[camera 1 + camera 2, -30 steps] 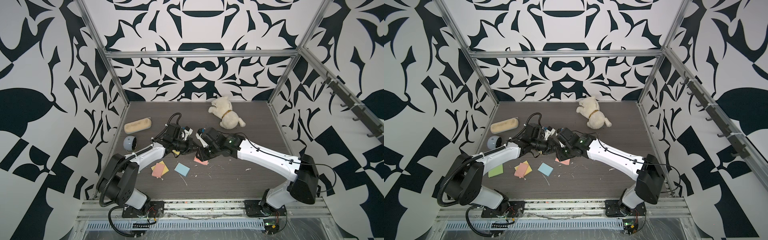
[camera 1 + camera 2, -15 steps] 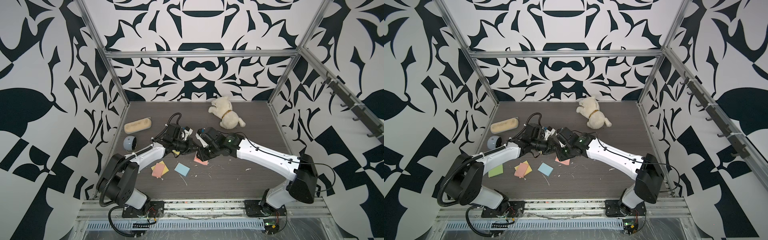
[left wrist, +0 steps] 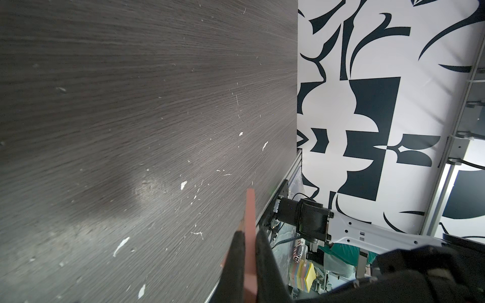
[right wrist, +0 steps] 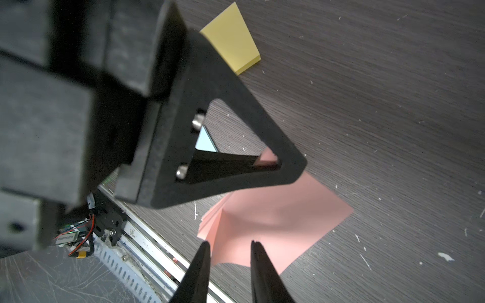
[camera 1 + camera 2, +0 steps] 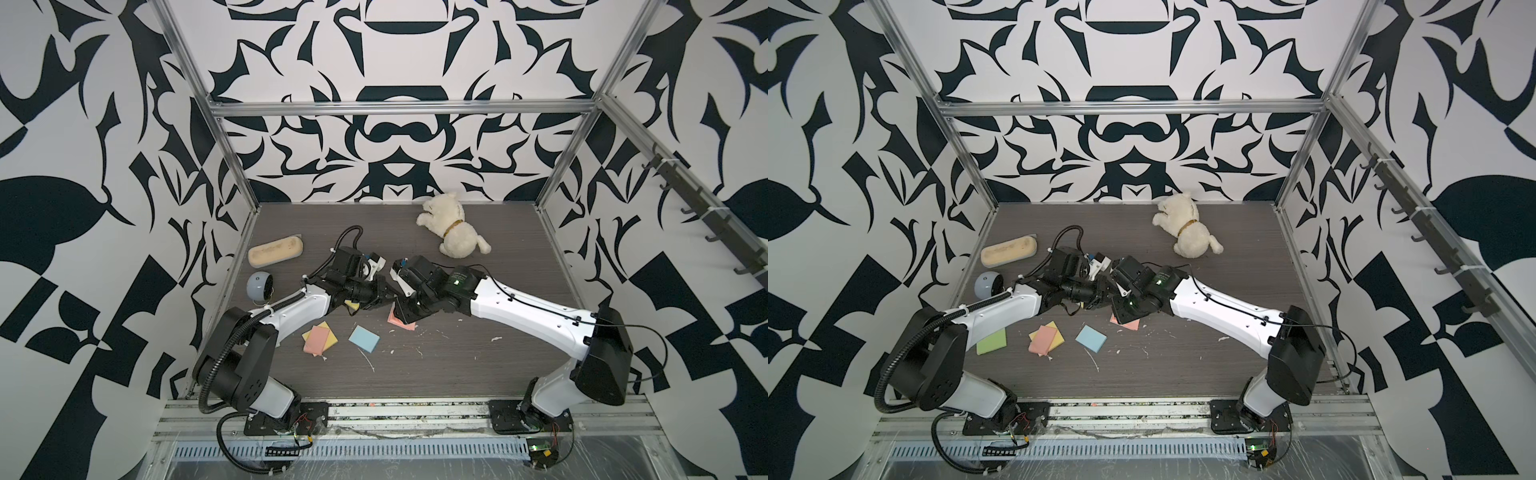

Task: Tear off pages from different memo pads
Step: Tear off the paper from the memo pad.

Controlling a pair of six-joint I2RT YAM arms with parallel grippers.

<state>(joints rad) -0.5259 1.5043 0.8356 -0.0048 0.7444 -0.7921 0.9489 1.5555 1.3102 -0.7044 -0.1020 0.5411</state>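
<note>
The pink memo pad (image 4: 275, 223) is held up over mid-table, its pages fanned at one edge. In both top views it peeks out under the two wrists (image 5: 401, 323) (image 5: 1127, 324). My left gripper (image 3: 249, 232) is shut on one corner of the pad (image 3: 250, 210). My right gripper (image 4: 229, 244) stands open at the opposite side, with the top pink page showing between its fingers (image 4: 202, 262). A thick yellow memo pad (image 4: 233, 44) lies just beyond the left gripper (image 5: 384, 296). The right gripper's tips are hidden in both top views.
Loose pink and yellow squares (image 5: 318, 338), a blue one (image 5: 364, 338) and a green one (image 5: 991, 341) lie near the front left. A plush dog (image 5: 453, 230) lies at the back, a beige case (image 5: 274, 250) and a grey-blue ball (image 5: 258, 286) at the left. White scraps dot the table.
The right gripper's jaws have narrowed around the pink page. Both arms stay almost where they were, and the left grip on the pad holds.
</note>
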